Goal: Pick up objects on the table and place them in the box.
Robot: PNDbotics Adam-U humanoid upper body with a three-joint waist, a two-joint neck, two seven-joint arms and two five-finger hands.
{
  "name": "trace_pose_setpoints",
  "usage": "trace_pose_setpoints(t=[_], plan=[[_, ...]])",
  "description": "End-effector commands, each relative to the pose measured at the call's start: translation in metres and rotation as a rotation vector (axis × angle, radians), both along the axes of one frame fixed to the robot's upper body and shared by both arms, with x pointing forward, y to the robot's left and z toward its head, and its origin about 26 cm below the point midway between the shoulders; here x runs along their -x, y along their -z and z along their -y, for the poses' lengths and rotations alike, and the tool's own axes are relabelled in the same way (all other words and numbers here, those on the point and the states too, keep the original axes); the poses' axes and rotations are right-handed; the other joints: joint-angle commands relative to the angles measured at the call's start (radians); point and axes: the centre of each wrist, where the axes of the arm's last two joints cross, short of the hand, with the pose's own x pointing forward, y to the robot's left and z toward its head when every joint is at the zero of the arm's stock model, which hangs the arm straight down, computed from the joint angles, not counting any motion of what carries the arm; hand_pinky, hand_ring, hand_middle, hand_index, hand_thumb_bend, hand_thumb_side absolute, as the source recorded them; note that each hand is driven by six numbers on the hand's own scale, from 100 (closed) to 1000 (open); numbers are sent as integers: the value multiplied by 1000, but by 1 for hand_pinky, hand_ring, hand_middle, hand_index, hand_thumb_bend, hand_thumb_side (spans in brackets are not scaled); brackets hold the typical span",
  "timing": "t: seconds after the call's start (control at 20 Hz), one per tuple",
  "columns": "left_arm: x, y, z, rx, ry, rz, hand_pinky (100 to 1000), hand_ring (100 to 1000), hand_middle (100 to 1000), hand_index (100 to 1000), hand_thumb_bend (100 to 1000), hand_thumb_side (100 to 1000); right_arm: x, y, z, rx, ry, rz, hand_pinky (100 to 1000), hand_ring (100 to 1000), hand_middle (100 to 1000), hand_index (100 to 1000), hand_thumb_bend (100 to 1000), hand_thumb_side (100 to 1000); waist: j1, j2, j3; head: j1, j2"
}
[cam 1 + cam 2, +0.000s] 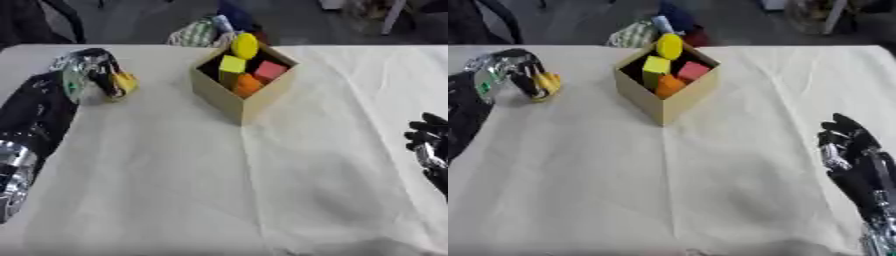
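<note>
Surface: a table covered with a creased cream cloth (175, 190) is being viewed from above; the cloth is lying flat across the whole work area.

Box: an open square cardboard box (229, 100) is being seen standing on the cloth at the far middle, turned so that 1 corner is pointing toward the robot.

Box contents: 4 pieces are being held inside — a yellow oval piece (245, 45) leaning at the far corner and rising above the rim, a yellow-green cube (232, 64), a red cube (269, 70), and an orange piece (248, 85) lying nearest the front corner.

Left hand: the black and silver left hand (98, 70) is being held at the far left of the table, well apart from the box, with its fingers curled around a small yellow object (125, 83); the shape of that object is not being made out. Whether it is touching the cloth cannot be told.

Right hand: the black right hand (846, 145) is being held above the right edge of the cloth, fingers spread and relaxed, nothing being held.

Background: bundled patterned fabric (197, 34) is being seen just beyond the far table edge, behind the box.
</note>
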Motion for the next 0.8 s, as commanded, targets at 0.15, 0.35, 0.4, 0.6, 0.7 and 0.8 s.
trace_pose_setpoints(t=[0.15,0.35,0.4,0.6,0.7,0.8], plan=[[-3,-42,-1,-24,49,229,423,380,342,526,171,100,-1,-7,6,11,12,23,787,795,781,904,100,484,-13,-17,4,-1,-3],[-3,-105,26,-44,244,471,416,371,325,515,164,100,-1,-6,7,13,14,19,787,795,781,904,100,485,-10,-22,6,-5,-3],[-2,-121,39,-57,309,524,418,372,325,517,169,100,0,-6,7,13,14,18,787,795,781,904,100,485,-9,-23,6,-5,-3],[1,-155,91,-52,557,601,431,383,336,525,184,100,0,-4,6,12,10,14,786,795,781,904,100,485,-9,-27,2,-15,-3],[1,-153,114,-44,665,548,438,392,345,531,200,100,0,-5,5,12,8,15,786,795,781,904,100,484,-9,-28,-4,-19,-3],[-3,-141,130,-39,741,454,450,406,362,542,220,100,0,-5,5,13,7,14,787,795,781,904,100,485,-9,-28,-13,-21,-3]])
